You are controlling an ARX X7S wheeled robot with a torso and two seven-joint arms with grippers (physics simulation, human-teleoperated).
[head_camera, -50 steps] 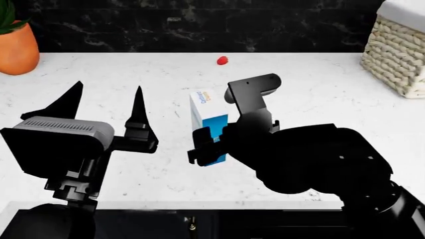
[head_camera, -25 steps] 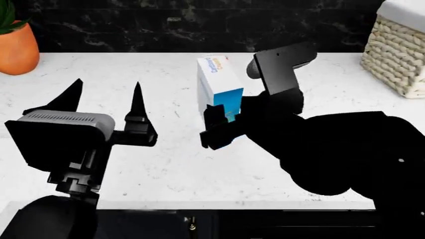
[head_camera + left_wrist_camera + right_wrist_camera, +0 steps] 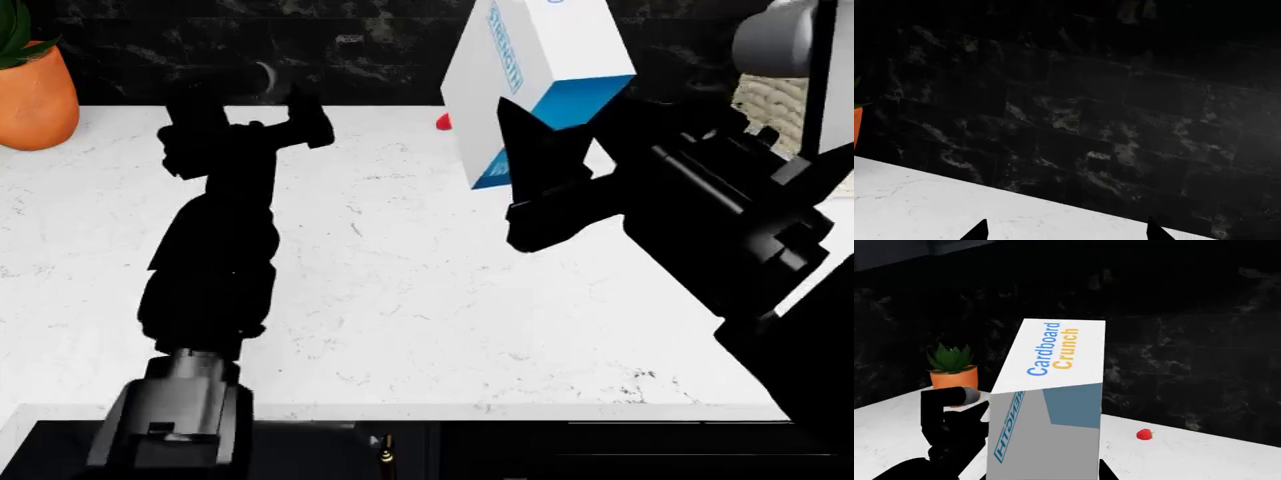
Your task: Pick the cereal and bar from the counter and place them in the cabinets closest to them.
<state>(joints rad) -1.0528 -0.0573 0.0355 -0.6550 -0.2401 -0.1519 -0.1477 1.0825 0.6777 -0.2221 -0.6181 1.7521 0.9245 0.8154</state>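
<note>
Cereal (image 3: 534,70) lifted higher, tilted, clamped in right hand (image 3: 567,185), left hand (image 3: 247,125) apart.

A home kitchen: white marble-look counter surface (image 3: 400,300) against a black veined tile backsplash (image 3: 1107,110), potted succulent in a terracotta pot (image 3: 953,371), woven basket (image 3: 774,100), stray strawberry (image 3: 1143,434), boxed "Cardboard Crunch" cereal (image 3: 1054,405).

A black marble-tiled wall (image 3: 360,50) backs the scene, with an orange plant pot (image 3: 34,95) and woven basket (image 3: 787,110).
</note>
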